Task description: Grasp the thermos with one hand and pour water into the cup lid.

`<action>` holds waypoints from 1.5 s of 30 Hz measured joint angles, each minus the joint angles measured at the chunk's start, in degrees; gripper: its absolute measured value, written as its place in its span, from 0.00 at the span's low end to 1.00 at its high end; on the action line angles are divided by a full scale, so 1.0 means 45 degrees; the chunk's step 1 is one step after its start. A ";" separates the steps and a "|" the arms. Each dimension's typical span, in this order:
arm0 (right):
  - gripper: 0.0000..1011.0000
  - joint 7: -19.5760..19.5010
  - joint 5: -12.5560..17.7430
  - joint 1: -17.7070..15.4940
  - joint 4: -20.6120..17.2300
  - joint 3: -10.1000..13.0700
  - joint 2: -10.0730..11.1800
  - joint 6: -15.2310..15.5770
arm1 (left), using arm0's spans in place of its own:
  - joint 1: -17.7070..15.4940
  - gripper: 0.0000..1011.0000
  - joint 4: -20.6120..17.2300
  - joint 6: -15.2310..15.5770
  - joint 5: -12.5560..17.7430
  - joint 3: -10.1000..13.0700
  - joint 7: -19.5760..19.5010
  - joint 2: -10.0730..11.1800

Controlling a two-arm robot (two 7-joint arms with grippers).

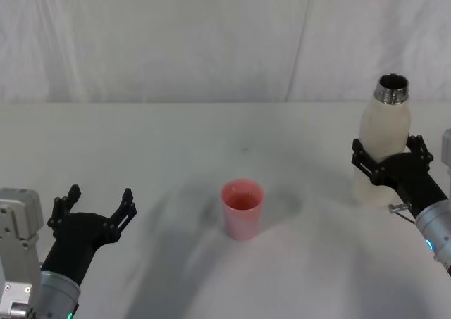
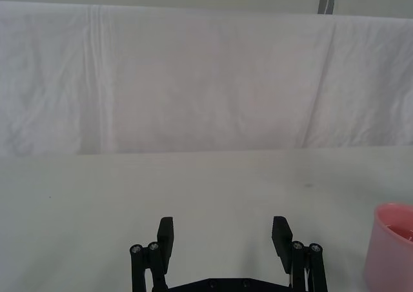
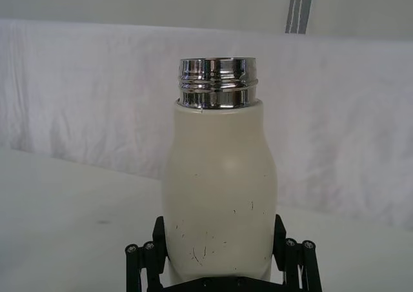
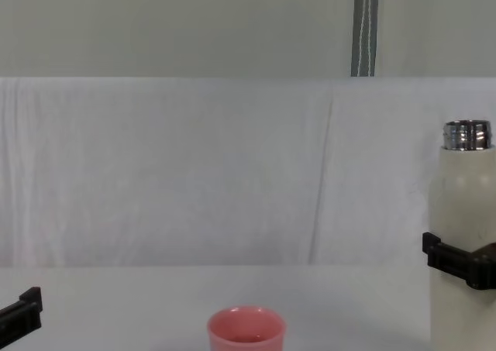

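Between the fingers of the right tool point(image 1: 390, 158) the thermos point(image 1: 382, 139) is standing upright on the white worktop point(image 1: 176, 143), and the tool is closing around its lower body, one finger on each side. The right wrist view is showing both fingers pressing against the cream wall, so the tool is gripping the thermos, though the base looks as if it is resting on the worktop. Across from that tool, toward the robot's left and a little nearer the robot, the cup lid point(image 1: 242, 209) is sitting open side up, well apart from the thermos. Farther left again, the left tool point(image 1: 96, 207) is hovering low over the worktop with its fingers spread wide and nothing between them.

Judging by its look, the thermos is going to handle as a stiff, smooth, rather slippery body, and heavy if it is holding water. Its straight lower wall is offering the surest hold; the rounded shoulder and the shiny steel neck point(image 3: 218, 82) would be letting the fingers slide. The cup lid looks light and easy to knock over, so the neck should be staying clear of its rim.
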 joint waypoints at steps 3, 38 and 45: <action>0.94 0.0000 0.0160 -0.0014 0.0073 0.0019 -0.0036 0.0002 | 0.0000 0.99 0.0001 0.0000 0.0000 0.0000 0.0000 0.0000; 0.94 -0.0056 0.0715 0.0435 0.1490 -0.0046 -0.0307 -0.0887 | 0.0000 0.99 0.0000 0.0000 0.0000 0.0000 0.0000 0.0000; 0.94 -0.0052 0.0725 0.0441 0.1503 -0.0042 -0.0313 -0.0895 | 0.0000 0.99 0.0000 0.0000 0.0000 0.0000 0.0000 0.0000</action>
